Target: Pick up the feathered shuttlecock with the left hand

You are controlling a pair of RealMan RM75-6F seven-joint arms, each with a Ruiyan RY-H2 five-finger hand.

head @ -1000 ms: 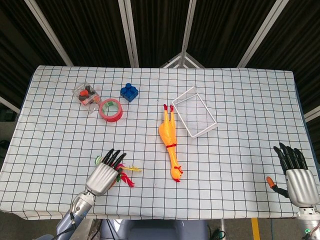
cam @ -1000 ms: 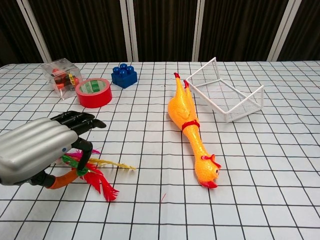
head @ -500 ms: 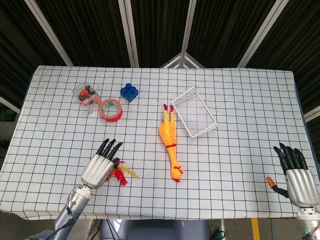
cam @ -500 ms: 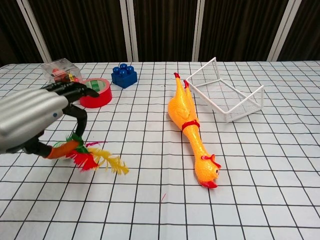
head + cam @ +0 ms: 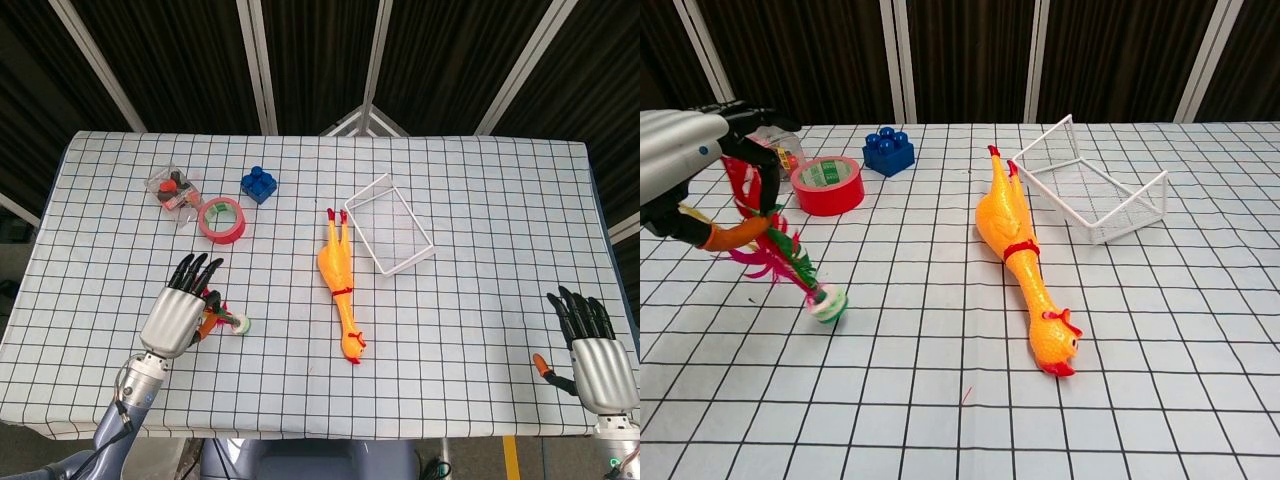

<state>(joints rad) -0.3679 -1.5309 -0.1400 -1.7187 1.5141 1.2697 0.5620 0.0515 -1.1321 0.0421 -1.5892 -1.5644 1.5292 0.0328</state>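
Note:
My left hand (image 5: 176,316) (image 5: 690,165) is raised above the table at the front left and pinches the feathers of the shuttlecock (image 5: 788,260) (image 5: 228,321). The shuttlecock hangs tilted, red, green and pink feathers up in the fingers, its white-and-green cork end (image 5: 828,303) pointing down, just off or barely on the cloth. My right hand (image 5: 597,358) is held above the front right corner of the table, fingers spread, nothing in it; only the head view shows it.
A yellow rubber chicken (image 5: 340,282) (image 5: 1021,245) lies mid-table. A white wire basket (image 5: 390,224) (image 5: 1095,195) lies behind it to the right. Red tape roll (image 5: 221,220) (image 5: 827,184), blue brick (image 5: 259,184) (image 5: 888,153) and a clear box of small parts (image 5: 173,193) sit at the back left.
My left hand has risen and moved left with the shuttlecock, lifting it off the cloth; the shuttlecock swung from lying flat to hanging cork-down. The right hand has stayed put.

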